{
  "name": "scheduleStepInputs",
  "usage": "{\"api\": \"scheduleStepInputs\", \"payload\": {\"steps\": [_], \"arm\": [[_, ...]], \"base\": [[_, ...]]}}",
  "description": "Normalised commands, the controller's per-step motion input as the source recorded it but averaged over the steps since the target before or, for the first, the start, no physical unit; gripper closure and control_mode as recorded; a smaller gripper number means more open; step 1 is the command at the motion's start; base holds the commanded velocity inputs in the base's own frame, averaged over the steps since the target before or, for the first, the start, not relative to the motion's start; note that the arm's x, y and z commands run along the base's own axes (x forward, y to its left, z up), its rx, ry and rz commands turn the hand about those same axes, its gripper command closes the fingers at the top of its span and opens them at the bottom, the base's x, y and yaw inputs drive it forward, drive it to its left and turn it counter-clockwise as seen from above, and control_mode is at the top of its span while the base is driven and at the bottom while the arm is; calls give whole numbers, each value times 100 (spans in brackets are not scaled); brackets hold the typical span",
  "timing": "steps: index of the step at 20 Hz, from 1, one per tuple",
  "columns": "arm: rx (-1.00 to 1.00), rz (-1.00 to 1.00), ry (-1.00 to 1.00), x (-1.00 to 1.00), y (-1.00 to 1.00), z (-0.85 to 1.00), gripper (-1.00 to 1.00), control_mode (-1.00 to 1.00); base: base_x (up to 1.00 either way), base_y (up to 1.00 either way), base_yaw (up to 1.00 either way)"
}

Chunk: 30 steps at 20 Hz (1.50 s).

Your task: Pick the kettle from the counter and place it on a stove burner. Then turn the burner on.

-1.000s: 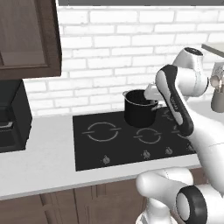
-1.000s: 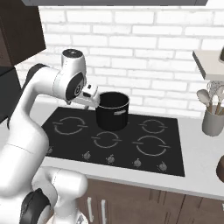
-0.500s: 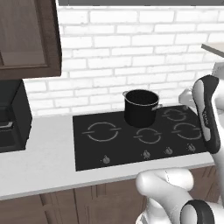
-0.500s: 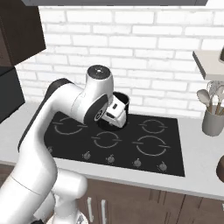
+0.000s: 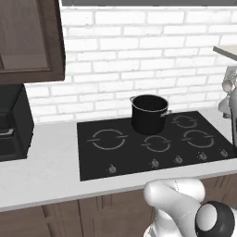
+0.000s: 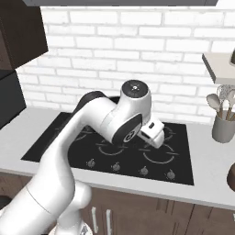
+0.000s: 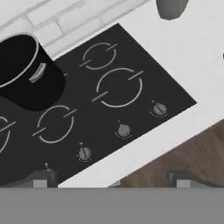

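Observation:
The glossy black stove (image 5: 134,157) lies in the pale counter (image 5: 41,171), with a row of small knobs (image 7: 124,130) along its front. Its largest burner (image 5: 107,139), drawn in broken arcs, is bare at the stove's left. My gripper (image 7: 109,183) hangs above the stove's right front, looking down, open and holding nothing; the white hand (image 6: 151,133) shows in the right base view. A dark brown rounded form (image 6: 231,176), cut off by the picture's right edge, sits on the counter right of the stove and looks like the kettle.
A tall black pot (image 5: 149,113) stands on the rear middle of the stove. A grey utensil holder (image 6: 223,126) is at the back right under a wall shelf (image 6: 220,69). A black appliance (image 5: 11,125) sits far left. Brown cabinet fronts (image 7: 183,157) run below the counter.
The arm has swung from beside the pot rightward and forward. The hand now hangs over the stove's right front. The pot and the rest of the scene have not moved.

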Motion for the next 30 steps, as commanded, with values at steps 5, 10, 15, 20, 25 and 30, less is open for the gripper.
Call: {"api": "scheduleStepInputs", "payload": {"steps": [5,10,15,20,25,30], "arm": [[-5,-7,1,7,-100,-7,-100,-100],[-12,-7,2,13,-100,-13,-100,-100],[-3,0,3,1,-100,-29,-100,-100],[0,-3,14,1,-100,-30,-100,-100],[0,-6,9,4,-42,-1,-100,-100],[0,0,0,0,-14,-3,-100,-100]], "base": [[0,0,0],[0,0,0],[0,0,0],[0,0,0],[0,0,0],[0,0,0]]}}
